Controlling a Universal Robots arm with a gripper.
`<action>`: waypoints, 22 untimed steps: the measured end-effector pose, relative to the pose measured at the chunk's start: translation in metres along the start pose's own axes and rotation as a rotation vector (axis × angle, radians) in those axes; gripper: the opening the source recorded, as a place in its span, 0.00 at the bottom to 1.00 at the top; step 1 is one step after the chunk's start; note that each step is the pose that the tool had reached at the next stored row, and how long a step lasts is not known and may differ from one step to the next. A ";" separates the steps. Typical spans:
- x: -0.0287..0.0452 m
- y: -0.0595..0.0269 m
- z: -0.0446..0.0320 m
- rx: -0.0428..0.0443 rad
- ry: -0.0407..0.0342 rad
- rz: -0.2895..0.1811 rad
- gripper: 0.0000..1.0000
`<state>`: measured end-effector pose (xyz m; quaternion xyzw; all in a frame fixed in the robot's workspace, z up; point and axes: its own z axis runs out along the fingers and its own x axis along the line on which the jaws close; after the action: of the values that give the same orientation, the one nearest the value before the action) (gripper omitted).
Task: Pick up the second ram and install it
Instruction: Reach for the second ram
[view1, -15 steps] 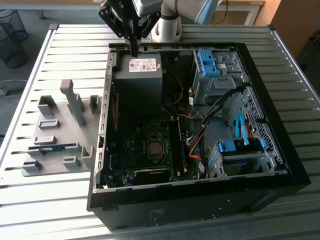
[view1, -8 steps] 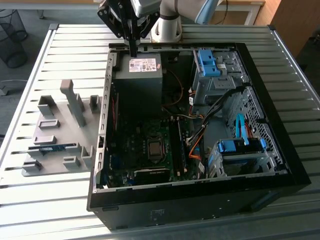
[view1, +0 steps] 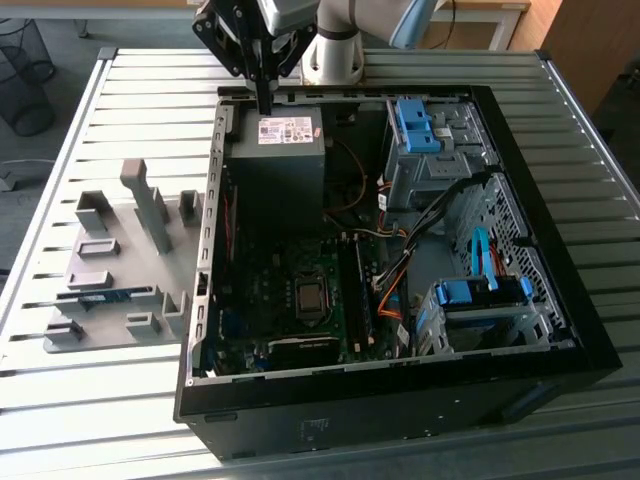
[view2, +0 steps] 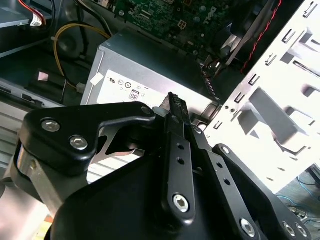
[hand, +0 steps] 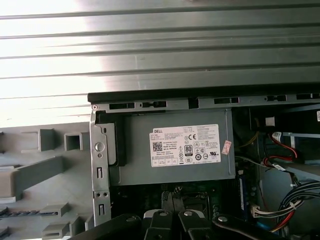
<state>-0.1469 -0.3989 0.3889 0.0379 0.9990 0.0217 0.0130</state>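
Fingers (view2: 173, 115) pressed together, nothing between them. The gripper (view1: 265, 105) hangs over the power supply (view1: 275, 160). The second ram (view1: 100, 296) lies in the grey holder (view1: 100, 318), well apart. Pick-up not begun, I'd say; it calls for fingers spread above that stick.

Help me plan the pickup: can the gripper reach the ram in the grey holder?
Probably yes. The second ram lies exposed in the grey holder, with nothing above it; the gripper hovers over the power supply.
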 end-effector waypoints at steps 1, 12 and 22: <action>0.0004 0.0000 0.0001 0.0000 0.0000 0.000 0.11; 0.0037 -0.0003 0.0009 -0.0001 0.0001 0.000 0.11; 0.0074 -0.0006 0.0015 0.0000 0.0003 0.000 0.11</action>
<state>-0.1542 -0.3989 0.3872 0.0379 0.9990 0.0217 0.0128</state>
